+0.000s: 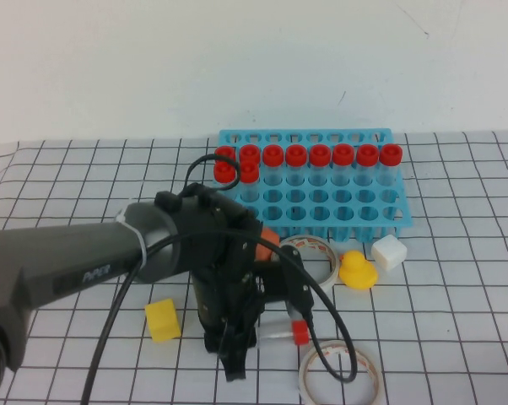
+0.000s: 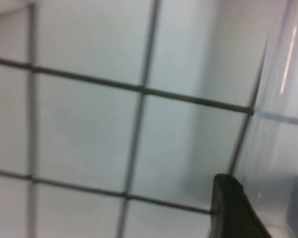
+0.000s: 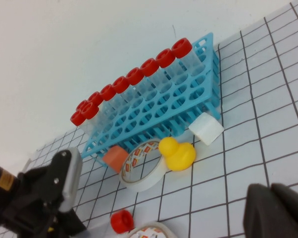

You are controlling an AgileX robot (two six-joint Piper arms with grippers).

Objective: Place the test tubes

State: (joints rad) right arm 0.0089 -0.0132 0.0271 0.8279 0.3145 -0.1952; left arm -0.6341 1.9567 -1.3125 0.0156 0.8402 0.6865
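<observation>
Pick step: left pincer (image 1: 235, 348) is hovering low just beside the test tube (image 1: 288, 332) lying on the counter (image 1: 456, 337); whether it's apart or clamped, can't tell. Right pincer (image 3: 275, 208) is sitting closed, off right. Next: clamp, lift, stand it in the blue rack (image 1: 321, 221).

Blue moulded plastic rack (image 1: 347, 228), slightly shiny, holding clear glossy plastic test tubes (image 1: 320, 173) with smooth red plastic caps. The table (image 1: 456, 337) has a matt white cover printed with a black grid. In front sit a smooth yellow duck (image 1: 357, 272), a matt white block (image 1: 389, 251), a matt yellow cube (image 1: 163, 321) and a tape roll (image 3: 141, 182) with a printed inner core. The left arm (image 1: 68, 261) has a satin dark grey casing.
</observation>
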